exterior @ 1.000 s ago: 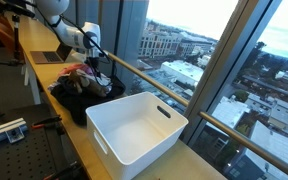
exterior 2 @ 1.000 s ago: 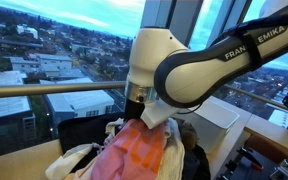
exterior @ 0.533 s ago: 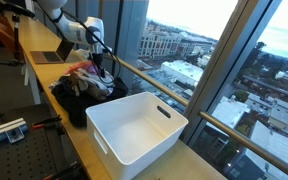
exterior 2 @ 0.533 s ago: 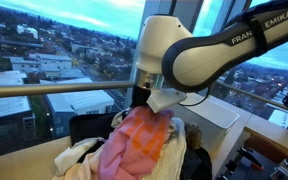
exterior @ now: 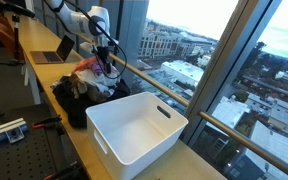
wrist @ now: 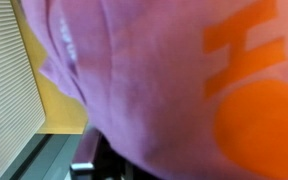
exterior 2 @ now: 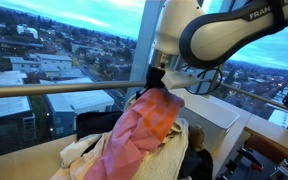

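A long wooden table (exterior: 36, 68) runs beside tall windows, seen in an exterior view. At its far left sits an open laptop (exterior: 52, 56). Right of it lies a pile of clothes (exterior: 79, 98), mostly dark. Above the pile, the gripper (exterior: 106, 62) is clamped shut on a pink shirt (exterior: 92, 68), which hangs from it with its lower end touching the pile. Nearer and to the right stands a white plastic bin (exterior: 124, 142) with handle slots; only its own white floor and walls show inside.

The shirt (exterior 2: 144, 125) is soft pink with a large orange print (wrist: 249, 95); its letters cannot be read whole. The robot arm (exterior 2: 224, 35) bears white lettering, "FRAN" (exterior 2: 269, 12), cut off at the edge.
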Controlling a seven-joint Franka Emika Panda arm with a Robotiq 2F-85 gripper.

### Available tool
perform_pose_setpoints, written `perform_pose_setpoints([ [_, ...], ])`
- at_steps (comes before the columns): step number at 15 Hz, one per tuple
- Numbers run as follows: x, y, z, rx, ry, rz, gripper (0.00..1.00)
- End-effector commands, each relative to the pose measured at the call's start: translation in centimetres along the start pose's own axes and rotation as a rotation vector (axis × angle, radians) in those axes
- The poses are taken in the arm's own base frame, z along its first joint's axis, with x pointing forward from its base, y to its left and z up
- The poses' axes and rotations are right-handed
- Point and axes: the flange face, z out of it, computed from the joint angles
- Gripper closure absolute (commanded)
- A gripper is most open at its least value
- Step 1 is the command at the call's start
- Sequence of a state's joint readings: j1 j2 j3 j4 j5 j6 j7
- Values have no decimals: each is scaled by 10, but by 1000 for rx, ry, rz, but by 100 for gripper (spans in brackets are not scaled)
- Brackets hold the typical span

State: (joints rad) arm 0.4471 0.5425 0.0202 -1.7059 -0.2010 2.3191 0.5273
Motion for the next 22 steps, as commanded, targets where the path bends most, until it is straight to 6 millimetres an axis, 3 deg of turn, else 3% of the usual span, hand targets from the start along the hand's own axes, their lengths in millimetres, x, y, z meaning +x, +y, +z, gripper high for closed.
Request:
perform_pose_setpoints([
  [1,-6,46,-40,6,57,52,100],
  [5,-9,104,-72,19,103,121,100],
  [15,-37,234,-155,2,188,322,100],
  [19,-31,296,-197,-16,252,412,100],
  [22,-24,341,-245,-38,313,467,100],
])
